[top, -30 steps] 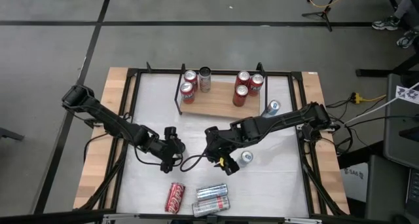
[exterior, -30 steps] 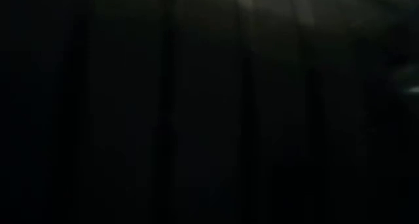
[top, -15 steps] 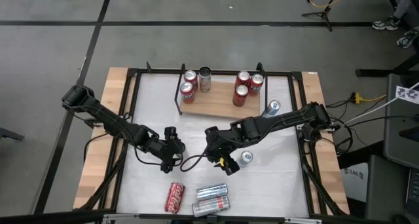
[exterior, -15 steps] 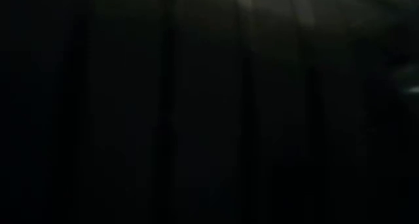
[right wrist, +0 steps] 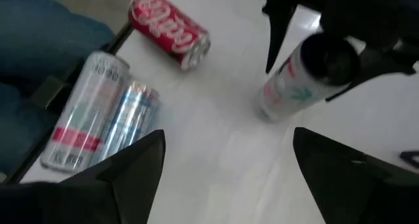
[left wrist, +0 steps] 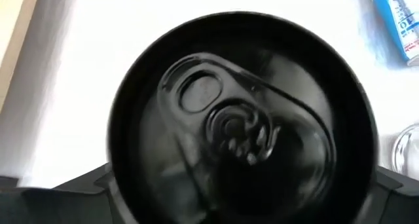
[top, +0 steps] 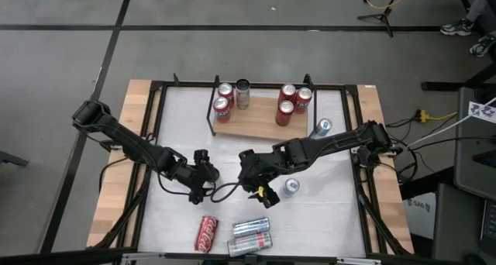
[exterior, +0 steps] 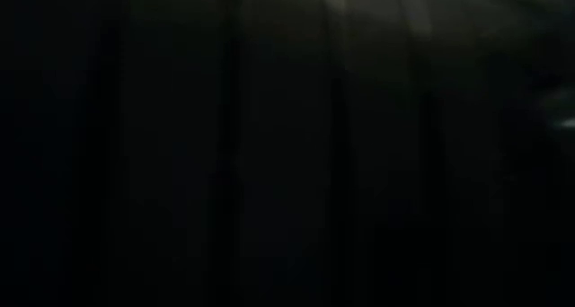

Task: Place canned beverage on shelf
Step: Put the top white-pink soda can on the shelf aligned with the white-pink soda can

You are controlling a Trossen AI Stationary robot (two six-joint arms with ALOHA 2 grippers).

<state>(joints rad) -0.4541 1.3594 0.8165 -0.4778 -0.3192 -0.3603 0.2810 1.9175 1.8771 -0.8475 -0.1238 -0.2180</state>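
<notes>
Black-topped can (left wrist: 242, 119) sits between left gripper's (top: 203, 181) spread fingers, grip seemingly loosened.

The white tabletop (top: 186, 125) with wooden side strips carries a small wooden shelf (top: 252, 123) at its far edge. On the shelf stand three cans at one end (top: 231, 98) and three red cans at the other (top: 293, 102). A light can (top: 322, 128) and a silver-topped can (top: 291, 187) stand on the table. Near the front edge lie a red cola can (top: 208, 233) and two slim silver cans (top: 249, 235). A slim white can with a black top (right wrist: 302, 80) stands mid-table.
</notes>
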